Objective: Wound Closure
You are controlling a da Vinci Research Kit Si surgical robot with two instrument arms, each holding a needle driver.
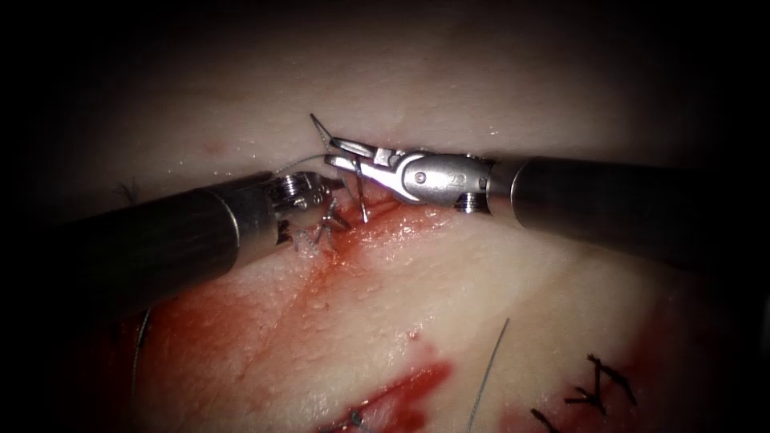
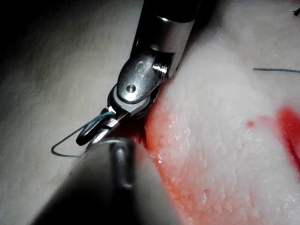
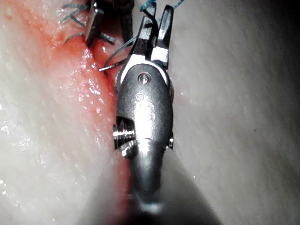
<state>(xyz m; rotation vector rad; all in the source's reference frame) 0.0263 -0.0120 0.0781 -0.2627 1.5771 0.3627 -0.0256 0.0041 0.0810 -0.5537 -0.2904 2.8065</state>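
Observation:
The right tool's jaws (image 1: 330, 151) stand open at the far end of the cut (image 1: 353, 232), with a strand of thread (image 1: 298, 163) running between them. Seen close, those jaws (image 3: 157, 18) have a plain gap, and teal thread (image 3: 149, 5) crosses it. That thread arcs in a loop (image 2: 63, 145) from the right tool (image 2: 96, 133) back toward the left tool (image 1: 325, 192). The left tool lies low over the stitched part of the cut, just left of the right tool. Short thread tails (image 1: 319, 127) stick up beside the right jaws. Knotted stitches (image 1: 321, 232) sit under both tips.
Red fluid (image 1: 241, 321) spreads over the tissue (image 1: 497, 273) along the cut and toward the near edge. A loose strand of thread (image 1: 489, 369) lies at the near right. Dark stitches (image 1: 597, 389) sit further right, and another strand (image 1: 141, 333) lies at the near left.

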